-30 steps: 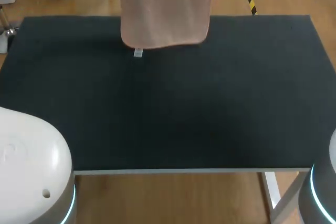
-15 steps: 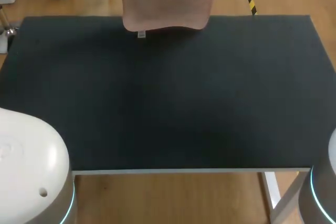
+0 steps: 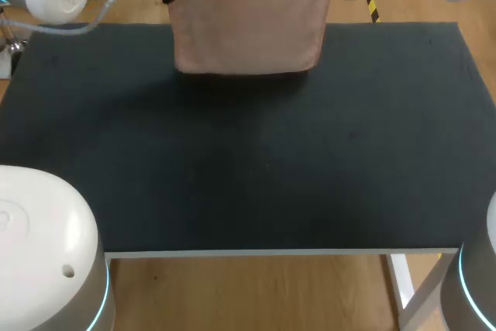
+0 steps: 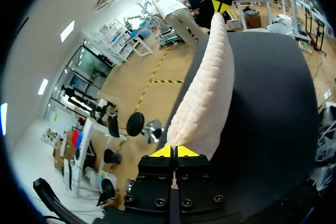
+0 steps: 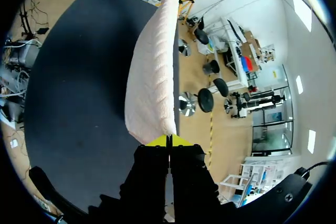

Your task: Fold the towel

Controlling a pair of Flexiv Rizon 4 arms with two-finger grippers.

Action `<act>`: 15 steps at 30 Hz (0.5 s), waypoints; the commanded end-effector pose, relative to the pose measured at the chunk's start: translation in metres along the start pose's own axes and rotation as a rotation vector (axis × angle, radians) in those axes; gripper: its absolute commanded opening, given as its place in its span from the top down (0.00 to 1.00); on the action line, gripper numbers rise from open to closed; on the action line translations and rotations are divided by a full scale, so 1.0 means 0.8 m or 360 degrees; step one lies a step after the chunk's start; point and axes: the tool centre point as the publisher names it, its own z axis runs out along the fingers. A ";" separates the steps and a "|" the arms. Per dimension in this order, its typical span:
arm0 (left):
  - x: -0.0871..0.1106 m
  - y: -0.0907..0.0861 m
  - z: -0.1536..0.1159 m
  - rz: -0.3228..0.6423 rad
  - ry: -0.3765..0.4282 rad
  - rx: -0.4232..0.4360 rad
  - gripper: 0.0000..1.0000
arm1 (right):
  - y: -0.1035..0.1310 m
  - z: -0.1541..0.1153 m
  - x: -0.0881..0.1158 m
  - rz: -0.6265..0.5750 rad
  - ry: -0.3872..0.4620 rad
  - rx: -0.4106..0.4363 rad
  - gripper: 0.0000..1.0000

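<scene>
The towel (image 3: pixel 248 27) hung as a stretched sheet over the far edge of the table (image 3: pixel 248 176). Its top corners were pinched between the closed fingers of the left gripper (image 4: pixel 173 151) and of the right gripper (image 5: pixel 169 140). Its lower edge was at the table's surface or just above it; I could not tell which. Each grip took only a small bit of corner, so I judged that a pull apart, or a quick swing, could draw one corner out and let that side drop in a heap. If the two grippers did not go down evenly, the cloth could land crooked or wrinkled, and the fold would be uneven. Part of it could also slide off behind the far edge.
</scene>
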 end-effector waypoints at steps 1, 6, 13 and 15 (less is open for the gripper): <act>0.024 0.015 -0.003 -0.0038 0.0070 -0.0016 1.00 | -0.006 0.013 0.024 -0.0012 0.0054 0.0011 1.00; 0.054 0.031 0.034 -0.0048 0.0212 -0.0098 1.00 | -0.010 0.038 0.046 -0.0001 0.0161 0.0048 1.00; 0.085 0.052 0.086 -0.0083 0.0389 -0.0205 1.00 | -0.017 0.083 0.074 0.0039 0.0321 0.0090 1.00; 0.091 0.058 0.101 -0.0084 0.0426 -0.0228 1.00 | -0.020 0.099 0.082 0.0049 0.0360 0.0099 1.00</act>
